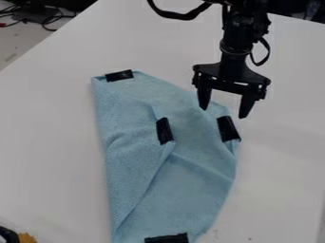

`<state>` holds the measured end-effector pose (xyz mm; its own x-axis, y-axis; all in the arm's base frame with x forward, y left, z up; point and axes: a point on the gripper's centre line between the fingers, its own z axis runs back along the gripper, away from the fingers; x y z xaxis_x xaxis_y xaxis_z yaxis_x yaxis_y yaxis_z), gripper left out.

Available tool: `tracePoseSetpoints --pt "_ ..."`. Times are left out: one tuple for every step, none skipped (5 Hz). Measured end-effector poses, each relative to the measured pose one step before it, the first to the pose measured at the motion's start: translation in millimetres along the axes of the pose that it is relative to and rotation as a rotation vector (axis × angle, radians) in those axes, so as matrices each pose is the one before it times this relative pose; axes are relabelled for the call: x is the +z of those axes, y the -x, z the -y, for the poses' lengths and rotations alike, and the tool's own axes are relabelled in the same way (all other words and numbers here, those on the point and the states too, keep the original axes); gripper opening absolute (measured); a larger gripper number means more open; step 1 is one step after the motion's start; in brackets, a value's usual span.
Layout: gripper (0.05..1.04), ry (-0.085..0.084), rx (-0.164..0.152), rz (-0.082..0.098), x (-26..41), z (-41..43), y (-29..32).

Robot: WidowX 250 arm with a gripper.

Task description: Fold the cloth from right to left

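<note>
Count from my station: one cloth (190, 175), one gripper (223, 113), one table (51, 142). I make it four black tape strips on the cloth: one at the top-left corner (119, 75), one near the middle (164, 131), one at the right edge (228, 128), one at the bottom edge (166, 238). One yellow-and-black object (24, 238) pokes in at the lower-left corner of the view. Several cables (44, 19) lie beyond the table, upper left; they tangle, so I can't count them.

Cloth: light blue, finely textured, lying on the table through the middle of the view and down to its bottom edge. Longer than wide. A flap lies over its left part, the flap's free edge slanting from the middle strip down toward the lower left. The middle strip sits at that flap's corner. Left side runs nearly straight; right side bows outward. I see soft creases left of the middle strip and a ridge crossing toward the right edge. The top narrows to a blunt end at its strip.

Gripper: hangs over the cloth's upper right, near the right strip, fingers spread apart and pointing down. I can't tell whether either tip touches cloth.
</note>
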<state>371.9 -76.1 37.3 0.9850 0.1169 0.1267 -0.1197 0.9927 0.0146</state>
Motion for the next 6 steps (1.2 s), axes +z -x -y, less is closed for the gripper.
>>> tracePoseSetpoints --pt "1.001 -0.0135 0.0025 -0.0374 -12.91 -1.2 5.5" --pt "1.001 -0.0102 -0.0089 0.0011 -1.16 9.51 -2.39" --pt "1.001 -0.0062 -0.0287 0.0097 -1.28 14.38 1.84" --pt "1.001 0.0043 0.0089 -0.0018 0.89 2.61 -1.63" --pt "1.001 0.0049 0.0014 -0.0276 -8.37 1.59 4.11" --pt "0.963 0.0347 0.003 0.0061 -5.69 4.25 1.48"
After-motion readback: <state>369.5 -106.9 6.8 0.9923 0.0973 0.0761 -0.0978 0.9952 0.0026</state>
